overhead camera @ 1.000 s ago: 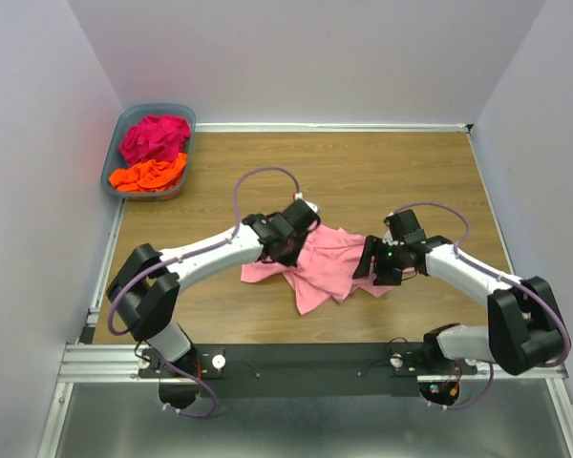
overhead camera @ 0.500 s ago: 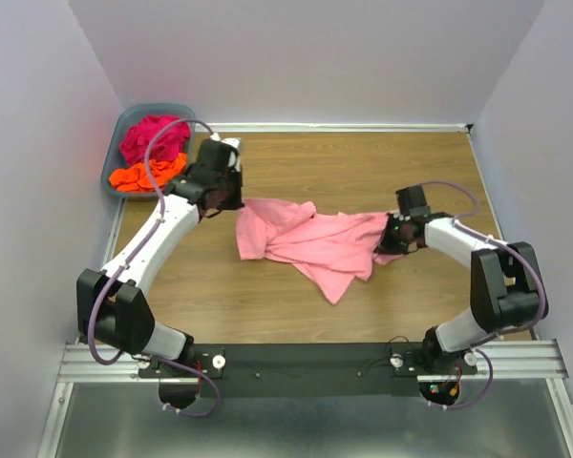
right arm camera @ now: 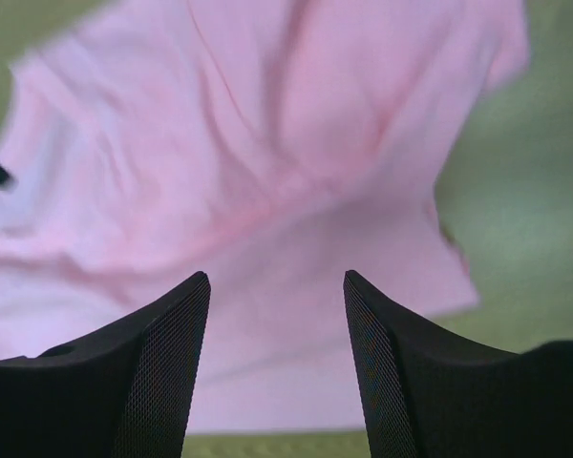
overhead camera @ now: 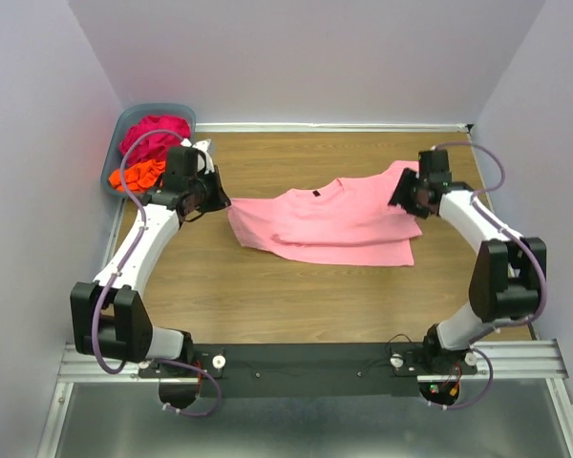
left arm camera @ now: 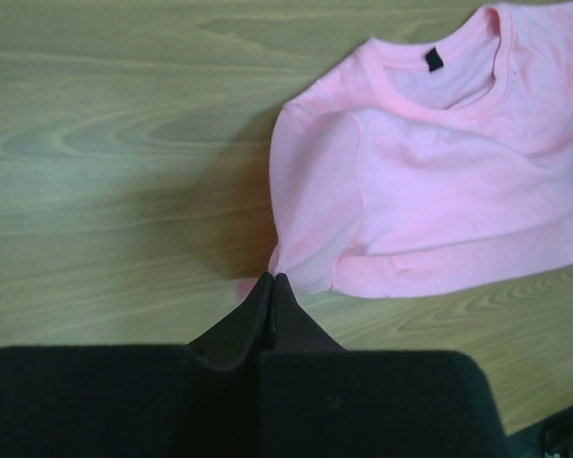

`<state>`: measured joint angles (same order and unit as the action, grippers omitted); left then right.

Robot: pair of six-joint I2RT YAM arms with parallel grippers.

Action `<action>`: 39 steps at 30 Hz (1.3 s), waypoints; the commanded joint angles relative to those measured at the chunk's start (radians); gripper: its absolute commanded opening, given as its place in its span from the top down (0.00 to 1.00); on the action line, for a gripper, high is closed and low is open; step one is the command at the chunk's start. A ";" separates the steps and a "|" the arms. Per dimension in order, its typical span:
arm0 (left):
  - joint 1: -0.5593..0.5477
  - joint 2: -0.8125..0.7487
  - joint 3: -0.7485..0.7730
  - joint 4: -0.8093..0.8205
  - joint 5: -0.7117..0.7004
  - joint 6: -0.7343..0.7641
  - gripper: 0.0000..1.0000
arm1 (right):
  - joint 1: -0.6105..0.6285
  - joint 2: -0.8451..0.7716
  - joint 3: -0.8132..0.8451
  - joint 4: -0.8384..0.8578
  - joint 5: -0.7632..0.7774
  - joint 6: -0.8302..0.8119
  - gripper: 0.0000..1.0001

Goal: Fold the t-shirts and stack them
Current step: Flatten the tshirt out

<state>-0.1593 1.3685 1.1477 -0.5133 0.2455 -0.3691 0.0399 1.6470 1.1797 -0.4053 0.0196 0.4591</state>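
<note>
A light pink short-sleeved cotton t-shirt (overhead camera: pixel 334 224) is lying stretched out across the middle of the wooden table (overhead camera: pixel 315 296), collar toward the far wall and its near edge looking doubled over. A second earlier it was sitting as a crumpled heap between two arms working close together. The jaws of the left arm (overhead camera: pixel 143 243) are clamping shut on the shirt's left corner, holding that edge slightly off the table. The jaws of the right arm (overhead camera: pixel 470 218) are hanging open over the shirt's right end with nothing between them, apparently about to take hold. That is leaving the spreading step nearly done and the first fold ready to begin. A magenta shirt (overhead camera: pixel 158 132) and an orange shirt (overhead camera: pixel 138 174) are waiting bunched in the grey-blue plastic basket (overhead camera: pixel 112 170) at the far-left corner.
</note>
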 commanded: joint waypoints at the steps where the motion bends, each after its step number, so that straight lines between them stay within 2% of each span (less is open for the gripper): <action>1: 0.001 -0.032 -0.058 0.076 0.086 -0.047 1.00 | 0.022 -0.174 -0.210 -0.107 0.048 0.065 0.34; 2: 0.003 -0.035 -0.066 0.079 0.084 -0.048 1.00 | 0.017 -0.206 -0.286 -0.112 0.081 0.082 0.34; 5: 0.001 -0.032 -0.097 0.093 0.090 -0.045 1.00 | 0.014 -0.269 -0.382 -0.124 0.082 0.116 0.41; 9: 0.001 -0.017 -0.114 0.098 0.090 -0.039 1.00 | 0.012 -0.259 -0.423 -0.122 0.075 0.110 0.42; 15: 0.001 -0.017 -0.111 0.107 0.087 -0.039 1.00 | 0.018 -0.211 -0.443 -0.124 0.080 0.113 0.41; 23: 0.001 -0.034 -0.128 0.107 0.055 -0.021 1.00 | 0.063 -0.199 -0.416 -0.170 0.227 0.133 0.41; 30: 0.003 -0.037 -0.143 0.116 0.054 -0.016 1.00 | 0.066 -0.148 -0.407 -0.176 0.244 0.144 0.42; 37: 0.000 -0.040 -0.151 0.121 0.046 -0.017 1.00 | 0.071 -0.099 -0.431 -0.142 0.221 0.153 0.46; 39: 0.003 -0.042 -0.154 0.124 0.043 -0.018 1.00 | 0.069 -0.087 -0.439 -0.135 0.197 0.150 0.51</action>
<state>-0.1593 1.3594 1.0096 -0.4057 0.3031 -0.3965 0.1051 1.4906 0.7792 -0.5461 0.1997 0.5941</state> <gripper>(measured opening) 0.007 0.522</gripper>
